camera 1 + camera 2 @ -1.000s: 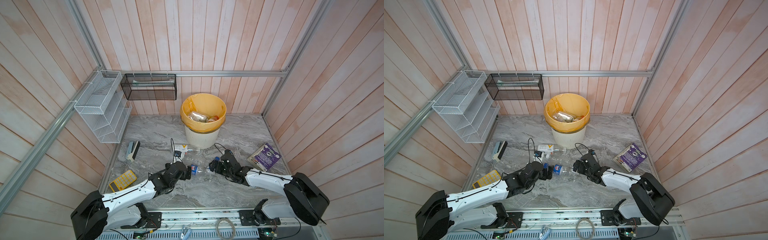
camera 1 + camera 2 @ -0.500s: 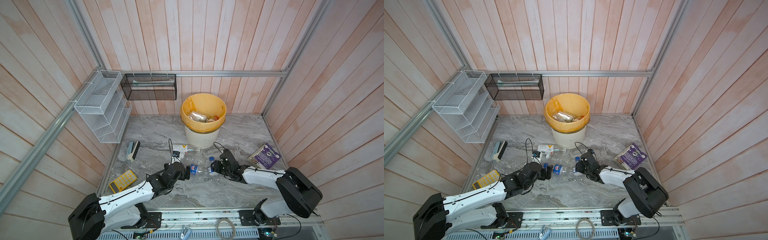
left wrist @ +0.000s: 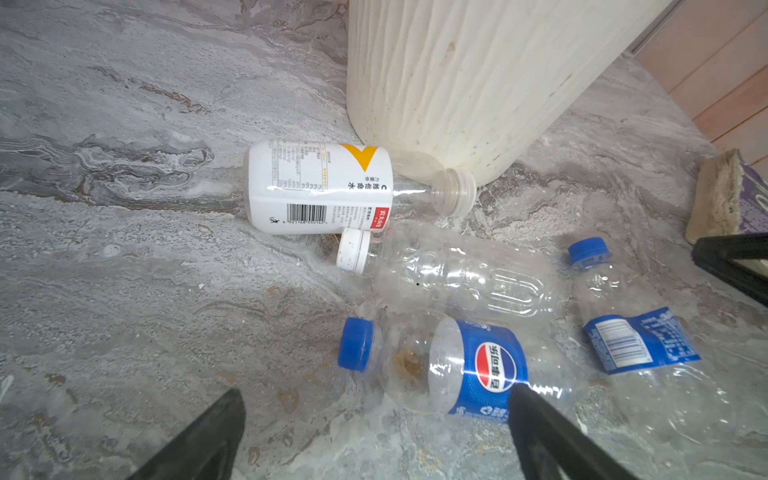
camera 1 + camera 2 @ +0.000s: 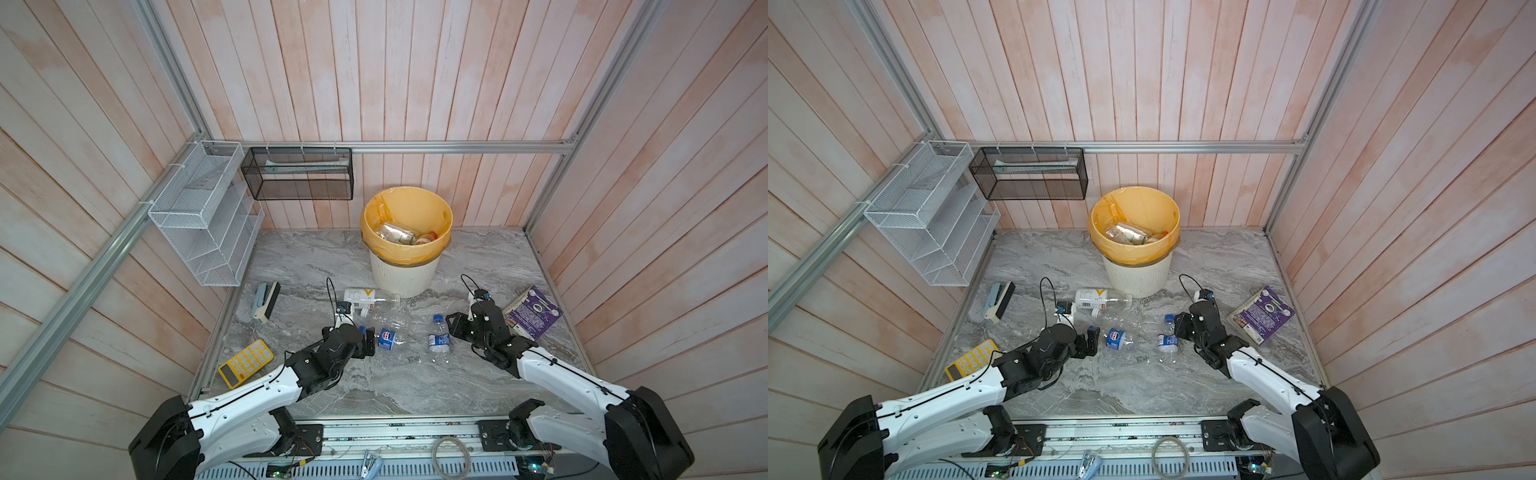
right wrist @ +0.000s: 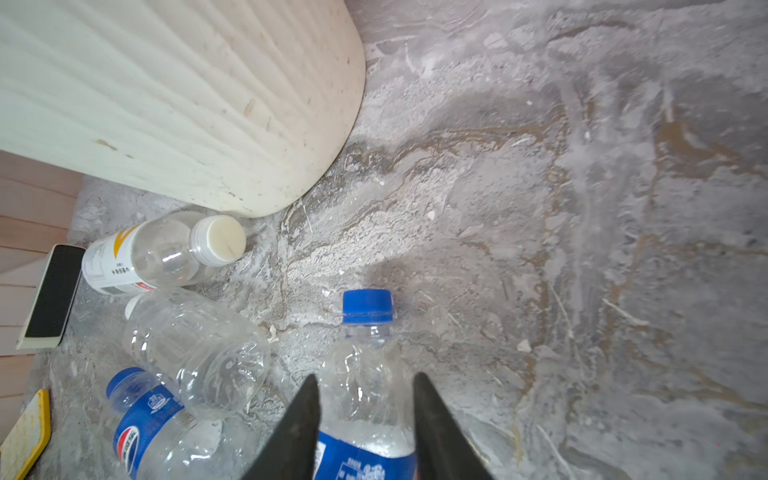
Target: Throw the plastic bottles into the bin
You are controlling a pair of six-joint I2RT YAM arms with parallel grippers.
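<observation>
We find the right gripper (image 5: 365,376) partly open by the blue-capped water bottle (image 5: 368,345) lying on the marble tabletop (image 4: 395,382) near the bin (image 4: 403,272), and the left gripper (image 3: 376,388) spread wide just beside the Pepsi bottle (image 3: 478,365), holding nothing.

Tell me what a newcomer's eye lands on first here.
The cream bin with its bright yellow-orange liner stands at the back middle of the marble table, with discarded bottles inside. In front of it four plastic bottles lie scattered. The right claw hovers by one blue-capped bottle among them, while the left claw stands open right by the Pepsi bottle.
</observation>
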